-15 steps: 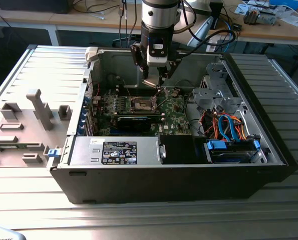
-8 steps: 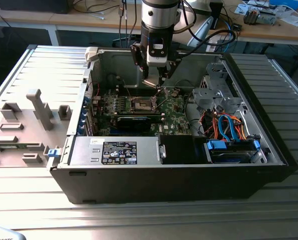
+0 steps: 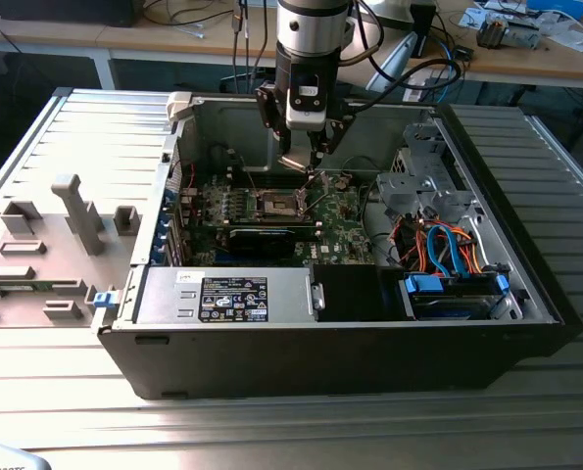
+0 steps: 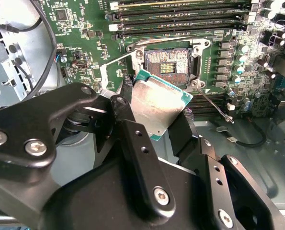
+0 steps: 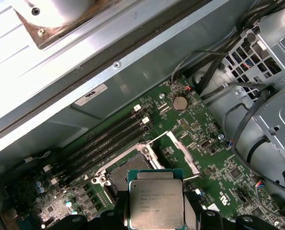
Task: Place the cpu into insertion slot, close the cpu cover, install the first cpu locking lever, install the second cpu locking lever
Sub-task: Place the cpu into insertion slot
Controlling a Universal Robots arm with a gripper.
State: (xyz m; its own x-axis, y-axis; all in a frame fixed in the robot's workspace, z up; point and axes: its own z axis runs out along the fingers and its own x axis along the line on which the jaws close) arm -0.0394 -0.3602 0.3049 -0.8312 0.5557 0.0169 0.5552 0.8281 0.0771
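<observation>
My gripper [image 4: 156, 115] is shut on the cpu [image 4: 157, 103], a flat silver-topped chip with a green rim, held by two opposite edges between the black fingers [image 4: 132, 139]. The cpu [image 5: 155, 201] hangs tilted a little above the green motherboard, just short of the insertion slot [image 4: 168, 64]. That slot lies uncovered with its brownish contact field showing. The cpu cover [image 5: 183, 151] stands raised beside the slot. A thin wire locking lever [image 4: 214, 105] sticks up free next to the socket. In the exterior view the gripper [image 3: 306, 162] reaches down into the open case over the slot [image 3: 279, 203].
Long memory slots [image 4: 180, 19] run beside the socket. A grey drive cage with cables [image 5: 257, 110] and orange and blue wires [image 3: 448, 245] fill the case on the exterior view's right. The case wall [image 5: 108, 62] rises close behind the board. A power supply [image 3: 232, 294] sits at the front.
</observation>
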